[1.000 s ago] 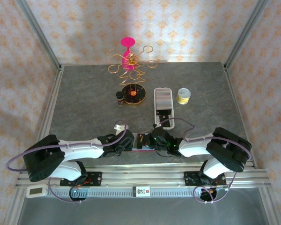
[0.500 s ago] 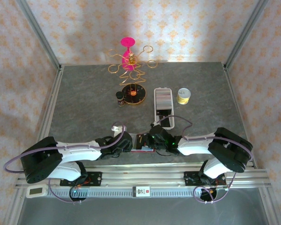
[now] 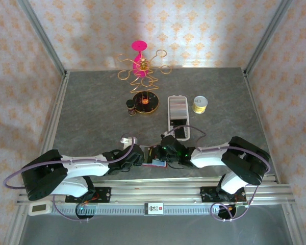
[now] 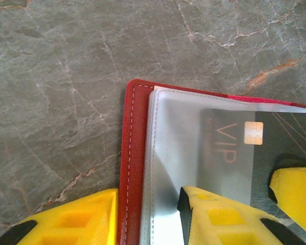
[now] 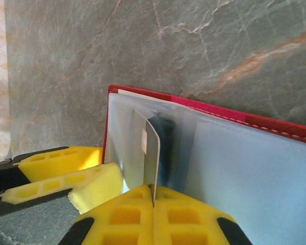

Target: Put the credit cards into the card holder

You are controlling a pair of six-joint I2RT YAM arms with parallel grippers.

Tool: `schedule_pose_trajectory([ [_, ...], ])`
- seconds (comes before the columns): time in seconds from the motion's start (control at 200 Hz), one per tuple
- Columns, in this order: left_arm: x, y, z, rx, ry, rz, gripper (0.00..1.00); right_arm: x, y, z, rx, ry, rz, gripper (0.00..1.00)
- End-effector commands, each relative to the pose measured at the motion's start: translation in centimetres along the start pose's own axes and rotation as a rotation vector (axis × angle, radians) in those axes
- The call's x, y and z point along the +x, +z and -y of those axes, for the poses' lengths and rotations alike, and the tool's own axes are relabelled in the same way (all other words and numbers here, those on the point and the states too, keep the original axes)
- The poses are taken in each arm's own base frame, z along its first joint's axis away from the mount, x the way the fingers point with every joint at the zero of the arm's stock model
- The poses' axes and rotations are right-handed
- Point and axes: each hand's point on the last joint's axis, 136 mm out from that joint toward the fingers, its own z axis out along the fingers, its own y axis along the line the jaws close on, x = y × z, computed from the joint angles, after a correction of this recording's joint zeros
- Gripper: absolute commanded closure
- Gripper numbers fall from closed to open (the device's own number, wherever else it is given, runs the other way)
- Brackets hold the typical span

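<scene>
— While the right gripper point(image 5: 153, 203) is clamping its jaws together on the near end of the dark VIP card point(image 5: 152, 148), why is it pointing the far end at the plastic?

— It is probably feeding the card under the clear pocket point(image 5: 234, 168) of the card holder point(image 5: 275, 125), which is lying open at six o'clock on the table point(image 3: 92, 117).

— And the left gripper point(image 4: 143, 217), at the holder's nine o'clock?

— Its jaws are standing apart, straddling the red edge, with one finger on the plastic. I'm guessing it is pinning the holder against the push.
</scene>
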Motion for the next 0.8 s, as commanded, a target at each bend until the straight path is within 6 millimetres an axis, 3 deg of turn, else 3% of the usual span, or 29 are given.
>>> schedule_pose_trajectory([
  [0.0,2.0,0.3,-0.7,0.002,0.004,-0.071,0.65,0.5,0.4,0.5,0.042,-0.024,-0.035,0.93],
  [0.09,1.9,0.2,-0.7,0.009,-0.002,-0.069,0.65,0.2,0.1,1.2,0.104,-0.04,-0.024,0.8],
  [0.24,2.1,0.1,-0.9,0.01,-0.005,-0.071,0.65,-0.5,-1.0,2.4,0.2,-0.067,0.01,0.73],
  [0.455,2.5,0.1,-0.9,0.023,-0.015,-0.077,0.65,0.2,-0.5,2.8,0.213,-0.069,-0.026,0.81],
  [0.796,2.6,0.1,-0.6,0.058,-0.022,-0.079,0.64,0.4,1.0,0.7,0.144,-0.071,-0.053,0.93],
])
